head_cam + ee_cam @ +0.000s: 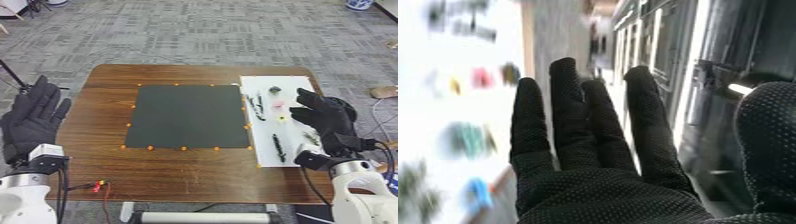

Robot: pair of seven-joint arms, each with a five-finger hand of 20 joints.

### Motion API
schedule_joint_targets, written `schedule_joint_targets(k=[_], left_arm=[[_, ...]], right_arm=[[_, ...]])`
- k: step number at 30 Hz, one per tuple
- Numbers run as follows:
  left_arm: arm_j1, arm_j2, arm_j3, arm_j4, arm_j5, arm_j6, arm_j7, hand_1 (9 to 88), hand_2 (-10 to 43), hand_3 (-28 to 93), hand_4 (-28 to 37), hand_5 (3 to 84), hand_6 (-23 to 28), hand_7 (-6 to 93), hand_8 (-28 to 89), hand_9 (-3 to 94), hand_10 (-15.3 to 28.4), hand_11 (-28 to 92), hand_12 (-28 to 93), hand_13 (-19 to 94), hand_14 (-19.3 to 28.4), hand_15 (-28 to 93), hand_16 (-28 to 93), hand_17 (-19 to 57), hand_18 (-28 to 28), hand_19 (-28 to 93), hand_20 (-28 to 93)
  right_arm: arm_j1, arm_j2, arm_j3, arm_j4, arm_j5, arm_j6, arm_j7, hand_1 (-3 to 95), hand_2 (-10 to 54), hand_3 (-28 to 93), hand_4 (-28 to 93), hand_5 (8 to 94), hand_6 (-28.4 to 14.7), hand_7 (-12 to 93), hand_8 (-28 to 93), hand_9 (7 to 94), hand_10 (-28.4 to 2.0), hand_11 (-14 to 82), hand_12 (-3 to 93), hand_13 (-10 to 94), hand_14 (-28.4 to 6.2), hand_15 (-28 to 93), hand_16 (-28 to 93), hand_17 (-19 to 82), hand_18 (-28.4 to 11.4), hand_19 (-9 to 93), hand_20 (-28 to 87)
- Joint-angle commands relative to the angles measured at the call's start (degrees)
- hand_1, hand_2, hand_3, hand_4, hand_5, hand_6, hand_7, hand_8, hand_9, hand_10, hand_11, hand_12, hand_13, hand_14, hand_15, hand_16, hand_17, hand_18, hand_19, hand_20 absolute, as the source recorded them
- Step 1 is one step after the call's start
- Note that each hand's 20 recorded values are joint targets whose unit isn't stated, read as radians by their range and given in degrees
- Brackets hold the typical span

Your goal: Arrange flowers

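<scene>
On the white board (pixel 271 161) at the table's right lie a dark flower (pixel 274 90), a pink flower (pixel 278 104), a yellow flower (pixel 282 119), and black slender pieces (pixel 278 147). My right hand (pixel 329 120) is held over the board's right edge, open and holding nothing. My left hand (pixel 35 117) stands open and upright off the table's left side. In the right wrist view my right hand (pixel 607 195) has straight fingers; beyond it are the pink flower (pixel 482 78), a blurred teal piece (pixel 467 138) and a blue piece (pixel 479 192).
A dark square mat (pixel 188 116) edged with small orange dots lies mid-table (pixel 169 175). Red connectors with a cable (pixel 99 186) rest near the front left edge. A grey bar (pixel 204 217) runs along the front, below the table.
</scene>
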Motion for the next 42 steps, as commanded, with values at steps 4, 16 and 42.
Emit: schedule_joint_targets(k=[4,16,42], left_arm=[[-0.18,0.67,0.7,0.28,0.25,2.09,0.09,28.4,8.8,70,-28.3,37.0,5.5,5.4,-8,26.3,11.6,11,5,19,7.8,8,-5,-4.9,10.0,28,6],[-1.31,1.31,0.95,-0.38,1.05,7.44,-1.9,31.6,17.8,68,-28.3,54.8,10.6,21.1,-10,43.2,17.4,31,11,30,15.4,34,-6,-1.6,13.9,47,5],[-8.73,6.54,8.31,4.42,-0.53,9.43,-1.72,30.0,15.4,70,-28.3,46.6,9.1,12.2,-9,33.4,14.8,21,7,21,11.1,19,-7,-3.5,9.6,35,3]], right_arm=[[-0.98,5.77,-6.8,1.24,-39.78,12.91,-1.32,18.9,-6.9,74,-28,43.5,-6.7,20,-12,44.6,-17.2,31.1,23.7,36,-15.9,63,24,14,-19.8,58,19],[-0.07,9.55,-10.43,0.45,-62.02,8.71,9.51,22.5,-9.5,65,-28,42.5,-6.5,46,-18,42.9,-18.8,65.2,50.9,43,-19.8,85,56,22,-22.7,77,47],[5.78,16.37,-19.19,3.98,-80.02,-21.41,17.27,33.4,-9.5,57,-28,57.1,-6.0,44,-14,51.8,-20.8,61.3,53.5,49,-22.2,82,58,25,-27.4,78,47]])
